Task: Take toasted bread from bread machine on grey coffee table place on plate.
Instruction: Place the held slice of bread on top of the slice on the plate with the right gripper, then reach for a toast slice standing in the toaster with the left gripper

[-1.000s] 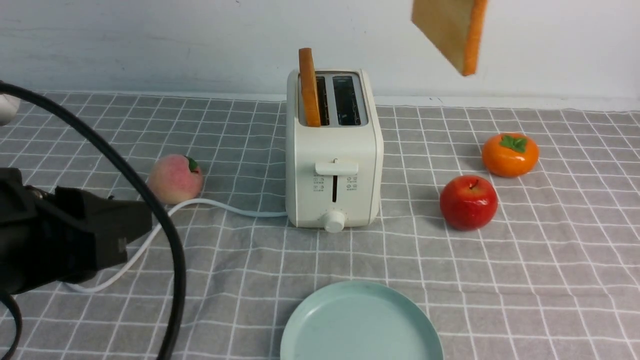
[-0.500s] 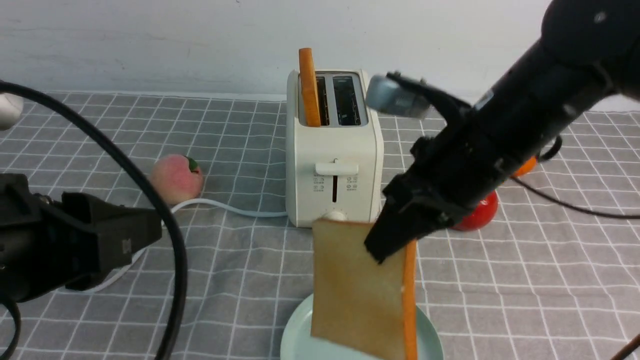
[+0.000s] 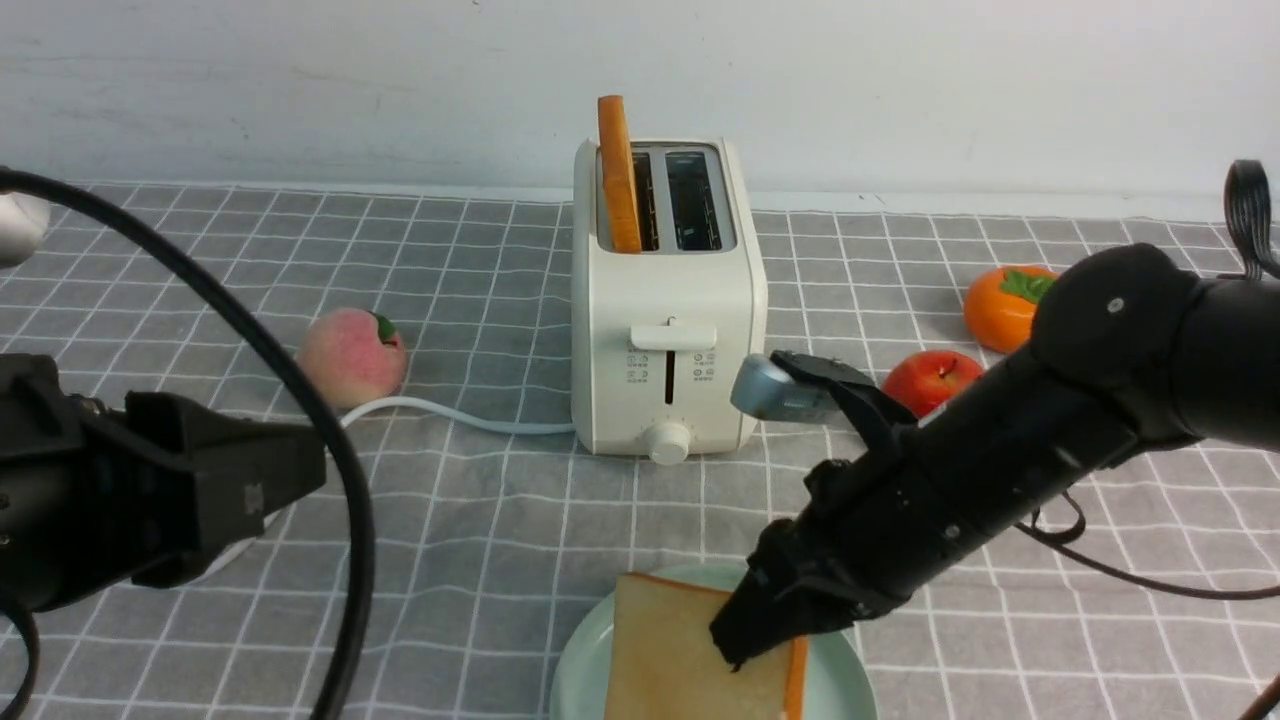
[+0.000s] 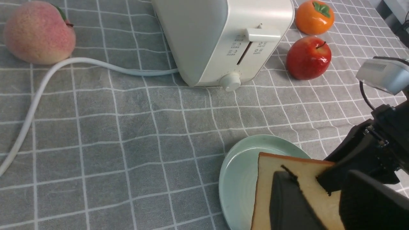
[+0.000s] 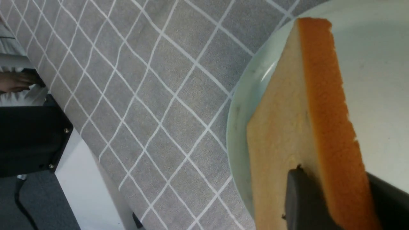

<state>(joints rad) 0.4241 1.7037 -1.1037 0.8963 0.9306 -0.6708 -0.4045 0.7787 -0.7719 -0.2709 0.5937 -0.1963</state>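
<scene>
My right gripper [image 3: 745, 640] is opening on one slice of toasted bread [image 3: 670, 655] and letting it go, tilted, on the pale green plate [image 3: 575, 670] at the front of the grey coffee table [image 3: 480, 560]. In the right wrist view the fingers [image 5: 303, 198] are letting go of the slice [image 5: 281, 127] over the plate [image 5: 377, 64]. A second slice [image 3: 620, 175] stands upright in the left slot of the cream bread machine [image 3: 665, 330]. My left gripper [image 3: 300, 475] hovers at the left, open and empty [image 4: 318, 179]; its view shows the slice [image 4: 271, 172] and plate [image 4: 239, 169].
A peach [image 3: 350, 355] lies left of the toaster beside its white cord [image 3: 450, 415]. A red apple [image 3: 925, 380] and an orange persimmon [image 3: 1000, 305] lie to the right, partly behind my right arm. A white wall backs the table.
My right arm has swung the slice down from high at the back right, past the toaster's front, onto the plate area. The left arm has barely moved.
</scene>
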